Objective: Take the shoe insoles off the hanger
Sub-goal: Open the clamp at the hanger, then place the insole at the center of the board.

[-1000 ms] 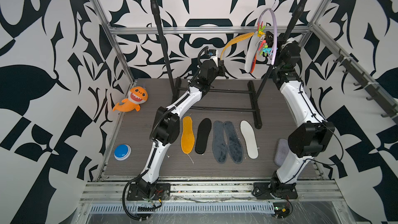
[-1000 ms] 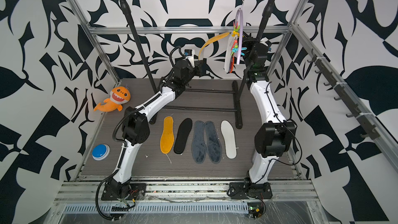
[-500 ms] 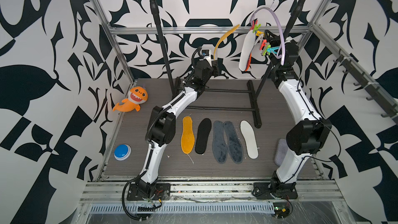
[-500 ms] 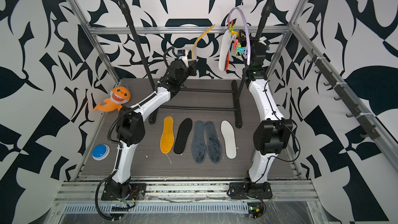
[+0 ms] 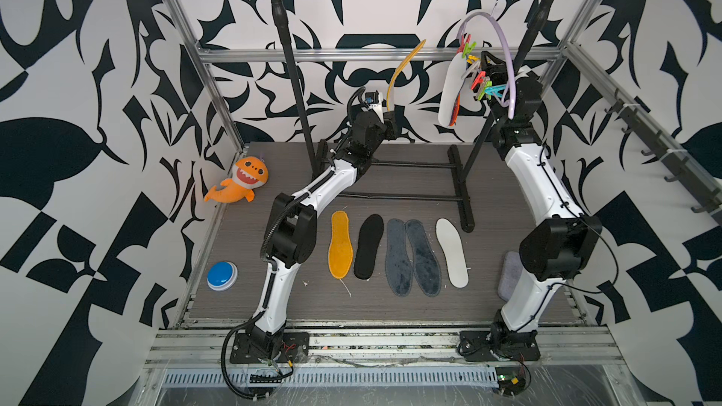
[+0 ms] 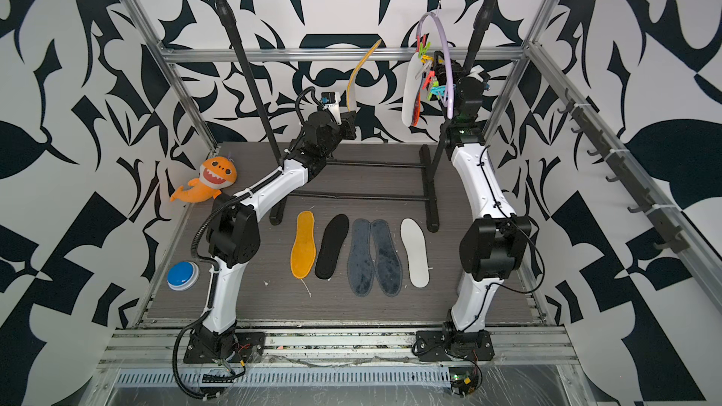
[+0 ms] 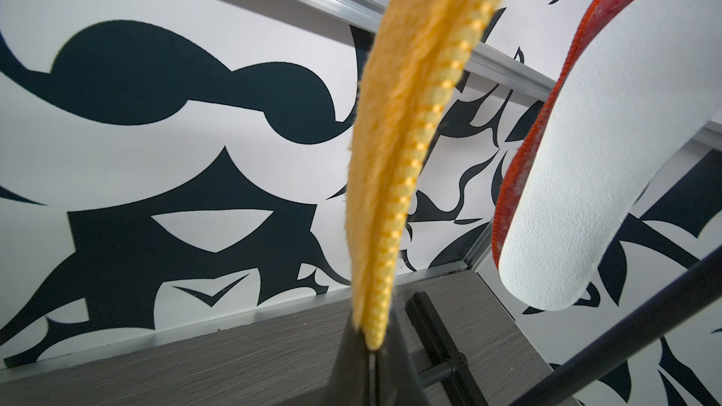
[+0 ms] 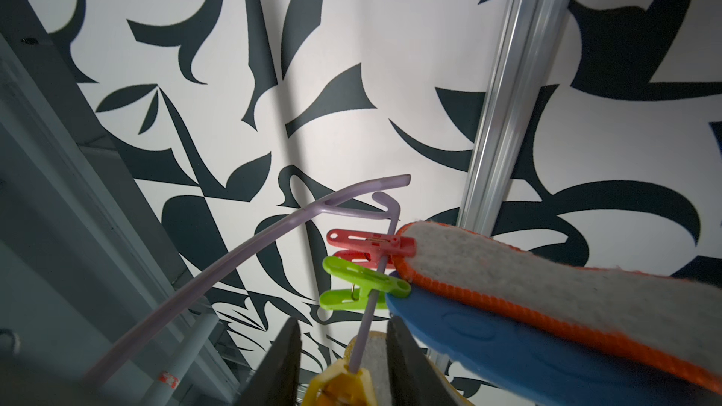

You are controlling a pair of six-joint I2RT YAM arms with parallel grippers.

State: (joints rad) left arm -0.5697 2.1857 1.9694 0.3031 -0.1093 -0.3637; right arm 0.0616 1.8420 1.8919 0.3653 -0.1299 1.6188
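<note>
Standing upright, orange insole (image 5: pixel 395 72), tip toward hanger (image 5: pixel 509 72)

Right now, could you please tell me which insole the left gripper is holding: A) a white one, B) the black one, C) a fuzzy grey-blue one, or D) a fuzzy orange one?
D: in the left wrist view the left gripper is shut on the end of a fuzzy orange insole, which curves up and away from its jaws.
</note>
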